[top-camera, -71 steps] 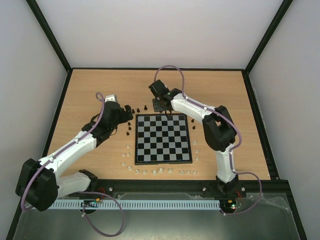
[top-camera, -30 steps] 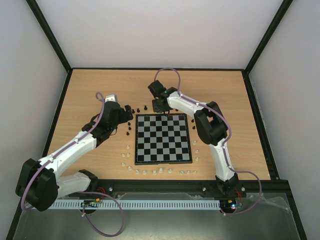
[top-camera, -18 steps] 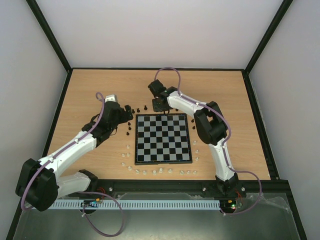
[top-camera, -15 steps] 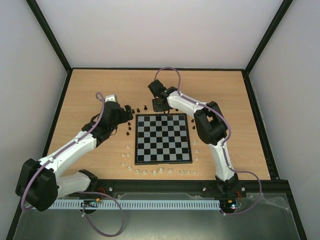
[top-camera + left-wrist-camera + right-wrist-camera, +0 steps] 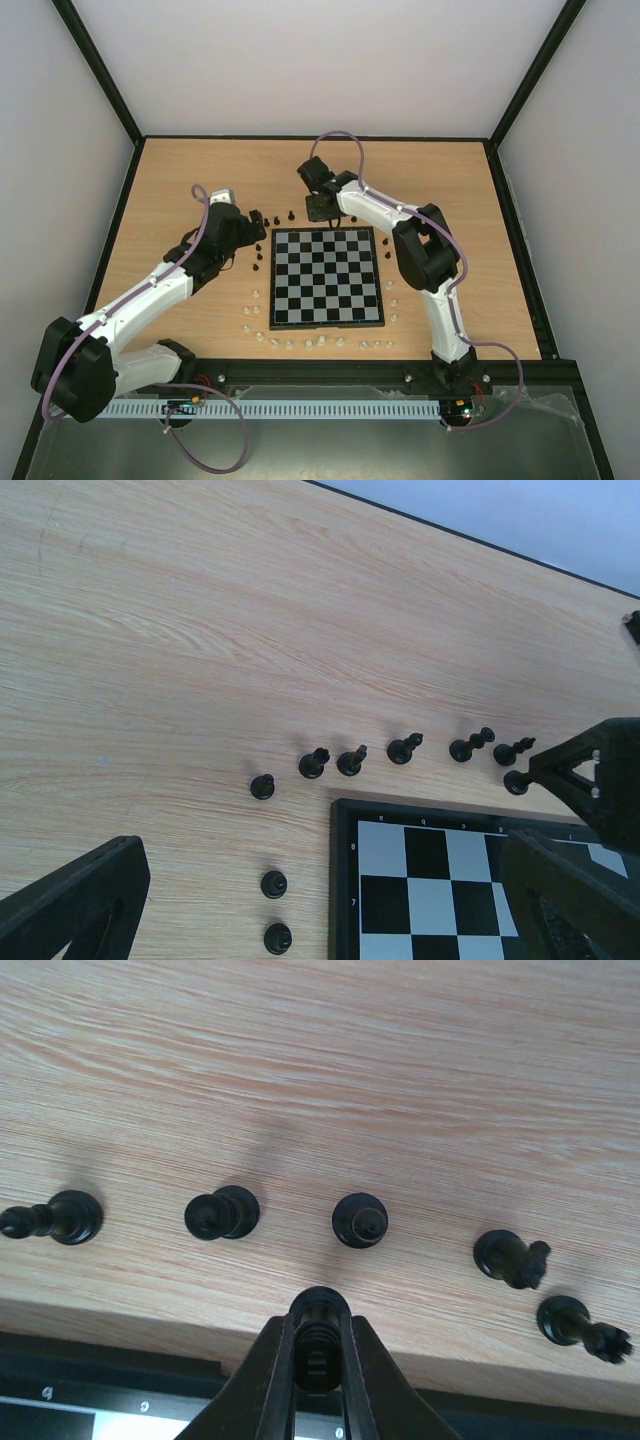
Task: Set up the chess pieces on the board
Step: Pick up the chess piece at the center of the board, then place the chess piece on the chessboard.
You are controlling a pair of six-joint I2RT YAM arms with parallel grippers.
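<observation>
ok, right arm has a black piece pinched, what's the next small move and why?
Probably carry it the short way over the far edge of the board and lower it onto a back-row square. The right gripper is shut on a black piece just beside that edge, next to the loose black pieces, and the board holds no pieces.

We see the checked board (image 5: 326, 277) flat on the desk (image 5: 180, 180). Tiny black chess pieces (image 5: 351, 761) line up just beyond its far edge, two beside its left edge; one seems held in the right claw (image 5: 320, 1338).
</observation>
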